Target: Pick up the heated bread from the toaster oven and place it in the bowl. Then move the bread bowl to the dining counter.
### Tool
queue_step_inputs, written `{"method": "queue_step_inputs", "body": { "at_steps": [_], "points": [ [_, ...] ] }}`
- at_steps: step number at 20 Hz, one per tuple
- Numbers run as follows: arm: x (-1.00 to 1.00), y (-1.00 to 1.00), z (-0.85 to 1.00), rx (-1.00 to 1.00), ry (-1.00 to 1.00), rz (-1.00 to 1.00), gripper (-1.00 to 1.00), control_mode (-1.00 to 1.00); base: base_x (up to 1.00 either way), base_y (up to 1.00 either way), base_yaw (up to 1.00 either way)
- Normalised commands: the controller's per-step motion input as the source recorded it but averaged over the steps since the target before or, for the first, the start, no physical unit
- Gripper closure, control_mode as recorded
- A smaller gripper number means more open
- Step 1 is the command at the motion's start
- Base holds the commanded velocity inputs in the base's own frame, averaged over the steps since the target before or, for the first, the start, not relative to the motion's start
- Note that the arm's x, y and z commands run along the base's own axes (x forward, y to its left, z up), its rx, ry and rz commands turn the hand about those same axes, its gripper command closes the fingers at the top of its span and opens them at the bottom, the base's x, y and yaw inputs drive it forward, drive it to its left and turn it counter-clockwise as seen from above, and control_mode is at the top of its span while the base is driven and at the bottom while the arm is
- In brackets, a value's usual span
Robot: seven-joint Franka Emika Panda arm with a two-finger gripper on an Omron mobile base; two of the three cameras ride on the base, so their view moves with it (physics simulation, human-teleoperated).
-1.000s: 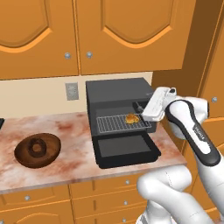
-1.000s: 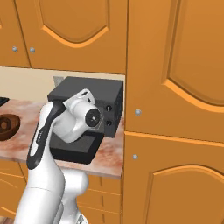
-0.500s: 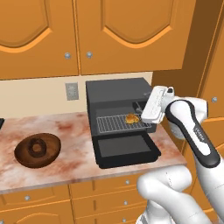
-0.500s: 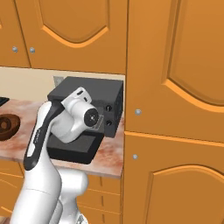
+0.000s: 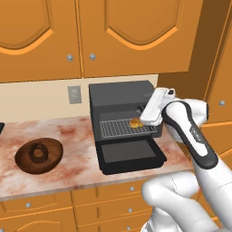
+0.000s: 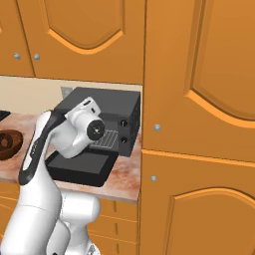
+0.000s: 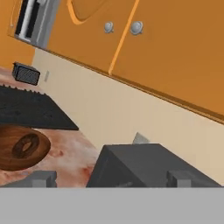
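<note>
the pincer [image 7: 111, 177], empty with tips spread apart, has edged further left toward the bread [image 5: 135, 122] on the toaster oven [image 5: 118, 97] rack.

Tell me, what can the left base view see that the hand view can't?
The left base view sees into the open toaster oven: the heated bread lies on the wire rack, above the dropped-down door. The gripper's hand hangs at the opening.

The hand view sees a black stove and a small dark box further along the counter.

Both see the bowl, with a donut in it, the marbled counter, the oven's dark top and the orange cabinets.
</note>
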Motion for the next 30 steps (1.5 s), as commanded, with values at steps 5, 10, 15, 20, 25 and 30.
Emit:
{"method": "queue_step_inputs", "body": {
  "at_steps": [5,10,15,20,25,30],
  "points": [
    [-0.02,0.62,0.31,-0.13,0.31,-0.53,-1.0,-1.0,0.0,0.0,0.0],
    [0.0,0.0,0.13,-0.01,0.68,-0.7,-1.0,-1.0,0.0,0.0,0.0],
    [0.02,-0.06,0.06,0.0,0.57,-0.39,-1.0,-1.0,0.0,0.0,0.0],
    [0.01,-0.62,-0.67,0.02,0.09,-0.12,-1.0,-1.0,0.0,0.0,0.0],
    [0.15,-0.65,-0.86,0.1,0.3,-0.17,-1.0,-1.0,0.0,0.0,0.0],
    [0.24,-0.32,-0.26,0.22,0.19,-0.19,-1.0,-1.0,0.0,0.0,0.0]
  ]
}}
